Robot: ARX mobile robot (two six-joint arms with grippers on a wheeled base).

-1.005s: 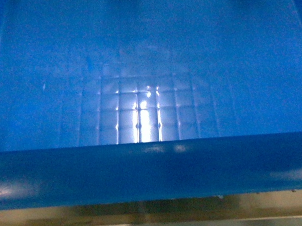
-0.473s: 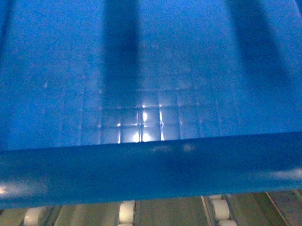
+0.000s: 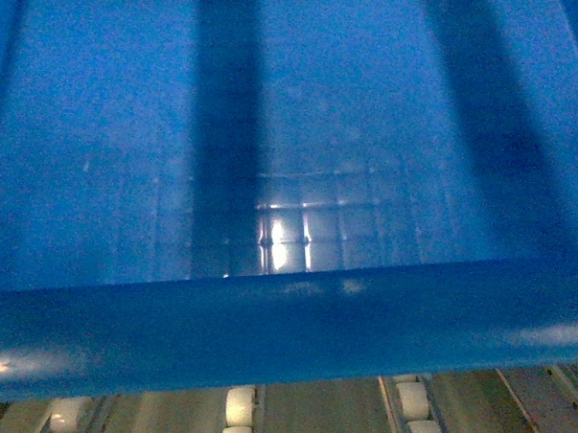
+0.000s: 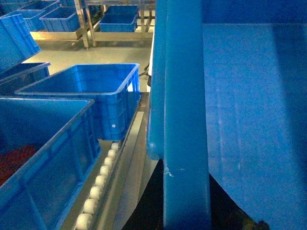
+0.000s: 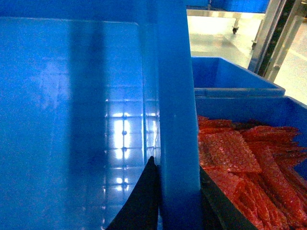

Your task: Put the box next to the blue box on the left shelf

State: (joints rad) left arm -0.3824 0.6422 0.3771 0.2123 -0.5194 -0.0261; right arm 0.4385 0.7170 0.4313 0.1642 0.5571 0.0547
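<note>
The box (image 3: 287, 178), a large open-top blue crate with a grid-embossed floor, fills the head view, its thick near rim (image 3: 294, 327) across the bottom. My left gripper (image 4: 186, 189) is shut on the box's left rim (image 4: 184, 120), a dark finger on each side of the wall. On the right rim (image 5: 175, 120) my right gripper (image 5: 176, 165) is shut too, its black fingers (image 5: 144, 201) straddling the wall. A blue box (image 4: 96, 91) stands on the shelf to the left of the held box, and a nearer one (image 4: 43, 153) holds red items. Neither gripper shows in the head view.
White roller tracks (image 3: 238, 410) of the shelf run beneath the box, with another line of rollers (image 4: 100, 177) beside the left boxes. Close on the right stands a blue box (image 5: 283, 108) full of red bubble-wrap packets (image 5: 240, 163), another blue box (image 5: 230, 74) behind it. Metal rack legs (image 4: 84, 24) stand beyond.
The box has moved forward over the shelf: a flat edge showed under its near rim, now roller tracks do. Two dark shadow bands have appeared across its floor.
</note>
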